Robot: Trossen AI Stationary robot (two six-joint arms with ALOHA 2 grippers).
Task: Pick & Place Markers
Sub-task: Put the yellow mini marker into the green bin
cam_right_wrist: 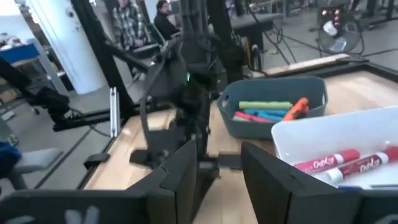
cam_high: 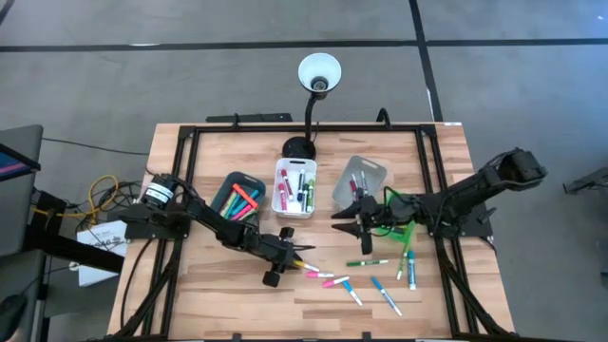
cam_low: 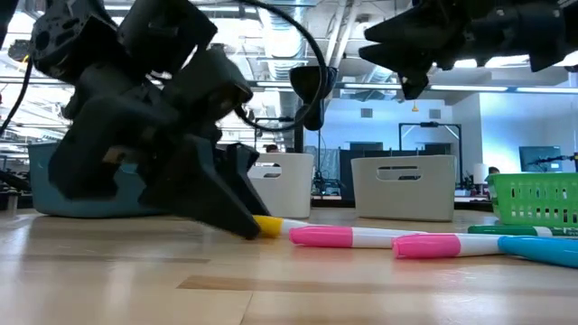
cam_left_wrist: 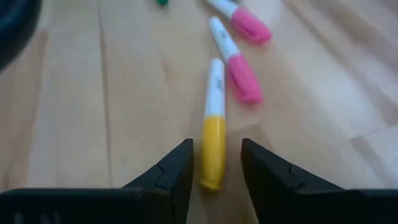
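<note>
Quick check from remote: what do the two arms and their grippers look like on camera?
Both arms are black and jointed. The left arm has a silver-white collar near its base; the right arm carries a black cable. The left gripper and right gripper each have two dark, wedge-shaped fingers.

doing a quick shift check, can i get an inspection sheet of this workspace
surface: wooden table, black frame round it
job's things: loose markers on the front of the table; yellow marker lying between the left gripper's fingers, not yet gripped; more in the teal bin and white bin
clutter: desk lamp, grey bin, green basket
grippers: left gripper open, low at the table; right gripper open, raised, empty
cables: yellow and black cables left of the table
surroundings: people behind the table
</note>
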